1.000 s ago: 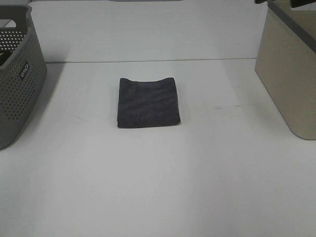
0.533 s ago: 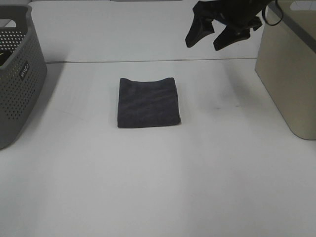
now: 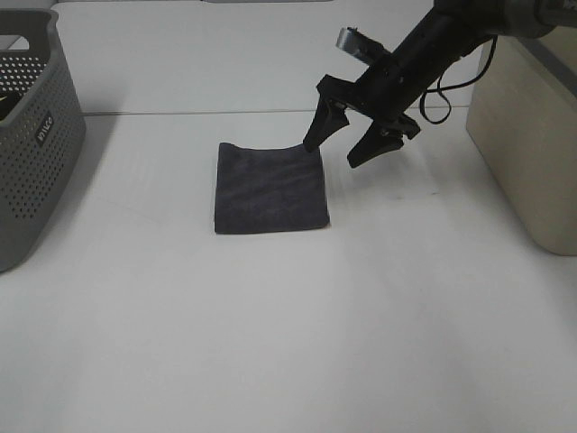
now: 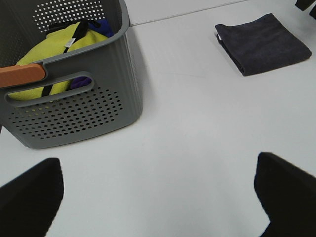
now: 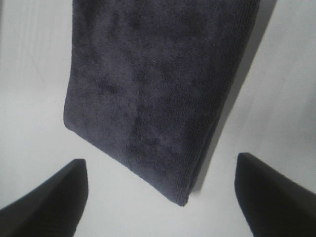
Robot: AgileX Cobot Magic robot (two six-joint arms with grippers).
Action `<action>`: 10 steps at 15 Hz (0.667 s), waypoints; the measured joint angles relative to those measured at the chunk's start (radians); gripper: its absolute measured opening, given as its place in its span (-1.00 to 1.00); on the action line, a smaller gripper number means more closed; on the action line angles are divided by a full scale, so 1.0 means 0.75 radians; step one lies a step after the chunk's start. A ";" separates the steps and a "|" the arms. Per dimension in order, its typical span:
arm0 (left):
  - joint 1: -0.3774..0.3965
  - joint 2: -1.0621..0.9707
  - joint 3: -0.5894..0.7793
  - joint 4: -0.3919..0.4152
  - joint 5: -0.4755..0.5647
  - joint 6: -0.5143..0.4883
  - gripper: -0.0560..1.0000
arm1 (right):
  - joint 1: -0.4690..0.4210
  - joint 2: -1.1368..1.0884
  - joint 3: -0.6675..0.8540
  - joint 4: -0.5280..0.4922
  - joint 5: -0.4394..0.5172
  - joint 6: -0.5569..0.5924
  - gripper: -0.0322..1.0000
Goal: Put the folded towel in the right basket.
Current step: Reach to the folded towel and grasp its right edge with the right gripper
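Note:
The folded dark grey towel [image 3: 270, 188] lies flat on the white table in the middle of the exterior view. It also shows in the left wrist view [image 4: 263, 43] and fills the right wrist view [image 5: 158, 84]. My right gripper [image 3: 338, 153] is open, just above the towel's far right corner, one finger over the towel edge and one beside it. The beige right basket [image 3: 532, 135] stands at the right edge. My left gripper [image 4: 158, 197] is open and empty over bare table near the grey basket.
A grey perforated basket [image 3: 32, 135] stands at the left edge; the left wrist view shows it [image 4: 74, 103] holding yellow and blue cloth. The white table [image 3: 288, 343] stretches in front of the towel.
My right arm has come in from the upper right and dropped from above the table's far side to the towel's far right corner. The towel has not moved.

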 joint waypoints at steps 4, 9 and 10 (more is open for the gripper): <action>0.000 0.000 0.000 0.000 0.000 0.000 0.97 | 0.000 0.113 -0.020 0.049 -0.036 0.003 0.52; 0.000 0.000 0.000 0.000 0.000 0.000 0.97 | 0.012 0.196 -0.024 0.220 -0.112 -0.083 0.39; 0.000 0.000 0.000 0.000 0.000 0.000 0.97 | 0.027 0.203 -0.027 0.227 -0.128 -0.091 0.38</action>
